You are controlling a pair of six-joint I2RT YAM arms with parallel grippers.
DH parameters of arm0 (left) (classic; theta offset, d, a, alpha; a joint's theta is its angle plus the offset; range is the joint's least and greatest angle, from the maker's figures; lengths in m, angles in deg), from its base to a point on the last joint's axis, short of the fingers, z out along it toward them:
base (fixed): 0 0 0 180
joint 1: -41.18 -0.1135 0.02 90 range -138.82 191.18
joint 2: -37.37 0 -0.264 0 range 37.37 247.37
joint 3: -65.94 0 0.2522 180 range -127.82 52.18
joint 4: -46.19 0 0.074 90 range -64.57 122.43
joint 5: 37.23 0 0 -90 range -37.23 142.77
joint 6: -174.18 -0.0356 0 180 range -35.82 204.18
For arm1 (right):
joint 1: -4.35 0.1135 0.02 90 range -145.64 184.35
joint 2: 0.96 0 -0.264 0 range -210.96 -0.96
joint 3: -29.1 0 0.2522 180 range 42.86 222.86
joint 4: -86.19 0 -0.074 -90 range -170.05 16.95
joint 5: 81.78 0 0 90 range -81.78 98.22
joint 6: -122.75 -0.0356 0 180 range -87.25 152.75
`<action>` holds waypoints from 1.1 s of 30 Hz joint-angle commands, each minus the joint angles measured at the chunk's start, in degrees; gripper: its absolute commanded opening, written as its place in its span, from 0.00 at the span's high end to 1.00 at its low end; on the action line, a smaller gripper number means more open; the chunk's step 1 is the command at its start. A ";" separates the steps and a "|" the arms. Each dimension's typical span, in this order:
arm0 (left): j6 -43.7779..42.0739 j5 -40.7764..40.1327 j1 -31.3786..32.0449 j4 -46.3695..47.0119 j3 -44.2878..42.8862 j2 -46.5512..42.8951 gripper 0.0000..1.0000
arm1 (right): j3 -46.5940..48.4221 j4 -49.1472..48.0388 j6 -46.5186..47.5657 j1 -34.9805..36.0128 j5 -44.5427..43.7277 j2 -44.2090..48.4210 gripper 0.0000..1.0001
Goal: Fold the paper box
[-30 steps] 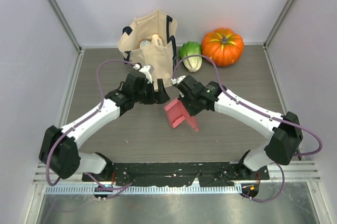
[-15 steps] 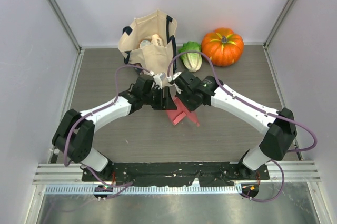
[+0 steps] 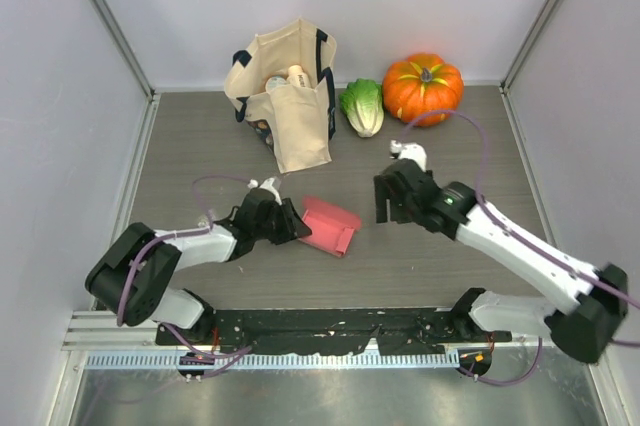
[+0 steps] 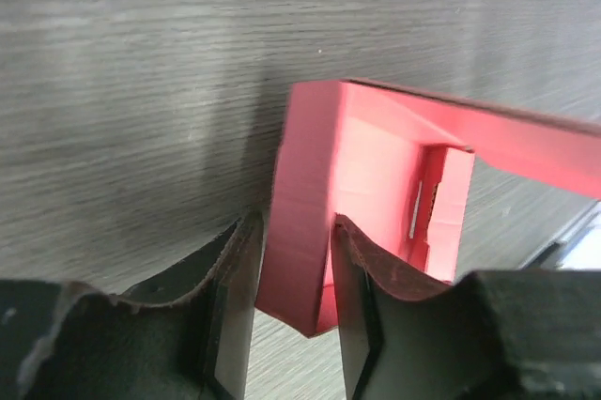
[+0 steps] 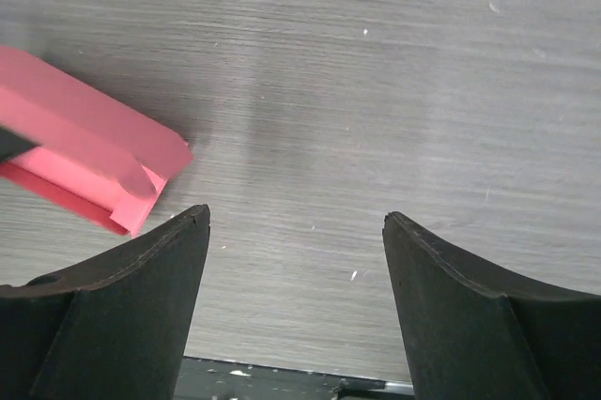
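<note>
The pink paper box [image 3: 332, 225] lies partly folded on the table, one wall standing up and an end flap open. My left gripper [image 3: 298, 226] reaches in low from the left and is partly open around the box's left end. In the left wrist view that wall of the box [image 4: 357, 165] sits between the two fingers of the left gripper [image 4: 296, 222]. My right gripper [image 3: 393, 214] hangs to the right of the box, apart from it and open. The right wrist view shows the right gripper [image 5: 296, 217] with only bare table between its fingers and the box [image 5: 80, 151] at the left edge.
A cream tote bag [image 3: 285, 96] with items inside stands at the back. Beside it lie a green leafy vegetable [image 3: 362, 106] and an orange pumpkin [image 3: 423, 88]. White walls close in the left, right and back sides. A black rail [image 3: 340, 326] runs along the near edge.
My right gripper has opened, let go of the box and drawn back to the right. My left gripper has partly closed around the box's left end and come down toward the near left.
</note>
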 commanded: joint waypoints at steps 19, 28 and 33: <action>-4.95 -27.17 12.00 -15.58 -3.15 -10.96 0.52 | -27.30 -41.69 -27.29 8.66 0.92 2.35 0.50; -5.40 -36.22 17.46 -14.60 -7.02 -3.32 0.65 | -26.25 -44.52 -25.00 10.07 -1.28 -3.99 0.59; -3.99 -37.72 18.78 -14.69 -7.20 -2.60 0.69 | -24.50 -43.99 -23.86 11.39 -3.47 -8.29 0.66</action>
